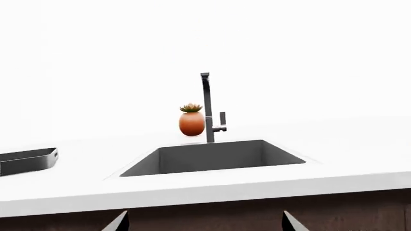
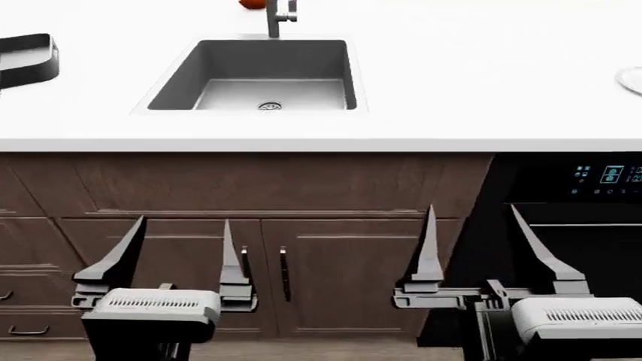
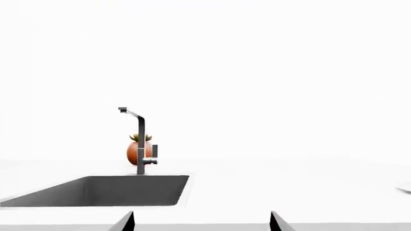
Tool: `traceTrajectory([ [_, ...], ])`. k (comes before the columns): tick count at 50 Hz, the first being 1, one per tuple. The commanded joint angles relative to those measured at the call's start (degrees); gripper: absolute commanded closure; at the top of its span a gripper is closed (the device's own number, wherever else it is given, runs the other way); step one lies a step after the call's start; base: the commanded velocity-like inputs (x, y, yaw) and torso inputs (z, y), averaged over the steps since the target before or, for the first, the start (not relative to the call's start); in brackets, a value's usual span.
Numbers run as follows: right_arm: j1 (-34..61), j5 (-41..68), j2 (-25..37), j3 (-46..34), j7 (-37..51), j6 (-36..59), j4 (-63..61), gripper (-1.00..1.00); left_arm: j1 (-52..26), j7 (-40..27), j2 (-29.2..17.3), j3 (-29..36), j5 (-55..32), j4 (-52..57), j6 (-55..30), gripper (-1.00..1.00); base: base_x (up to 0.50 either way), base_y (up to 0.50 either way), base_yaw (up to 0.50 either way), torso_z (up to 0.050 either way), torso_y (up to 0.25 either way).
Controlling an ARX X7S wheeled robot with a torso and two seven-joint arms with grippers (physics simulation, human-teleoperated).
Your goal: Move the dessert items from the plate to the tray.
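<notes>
Both grippers, left [image 2: 180, 256] and right [image 2: 476, 252], hang spread wide and empty in front of the brown cabinet doors [image 2: 301, 263], well below the white counter [image 2: 452, 90]. The tray [image 2: 30, 60] pokes in at the counter's far left and the plate [image 2: 632, 79] at the far right (only slivers show, so can't see the desserts), with the sink [image 2: 255, 75], faucet [image 2: 276, 19] and potted plant [image 1: 191, 120] between them.

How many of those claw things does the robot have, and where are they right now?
2. The left gripper hangs open in front of the wooden cabinet doors below the sink. The right gripper hangs open further right, before the dark oven.
</notes>
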Motion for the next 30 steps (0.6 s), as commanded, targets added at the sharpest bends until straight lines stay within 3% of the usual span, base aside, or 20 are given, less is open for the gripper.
traceTrajectory([
  [1,0.49,5.58,1.22,1.35,-0.13,2.43,-2.08,-1.00,0.05,-0.35,-1.32,0.89,-0.29,-0.06,0.79,-1.00,-0.14,-0.50,0.00,0.000,0.000],
  [18,2.19,8.07,3.55,-0.33,-1.15,5.14,-4.42,-1.00,4.99,-2.96,-3.30,-3.76,-2.33,3.42,5.35,-1.00,-0.12,-0.50,0.00,0.000,0.000],
  [24,2.12,8.37,4.30,0.02,-0.65,5.92,-6.16,-1.00,3.38,-2.41,-2.99,-3.36,-4.84,1.49,5.61,-1.00,-0.10,-0.50,0.00,0.000,0.000],
  [30,1.67,8.71,4.55,0.52,-0.19,5.49,-6.25,-1.00,-0.39,-5.54,-2.44,-2.68,-0.76,-0.98,1.49,-1.00,-0.10,-0.50,0.00,0.000,0.000],
])
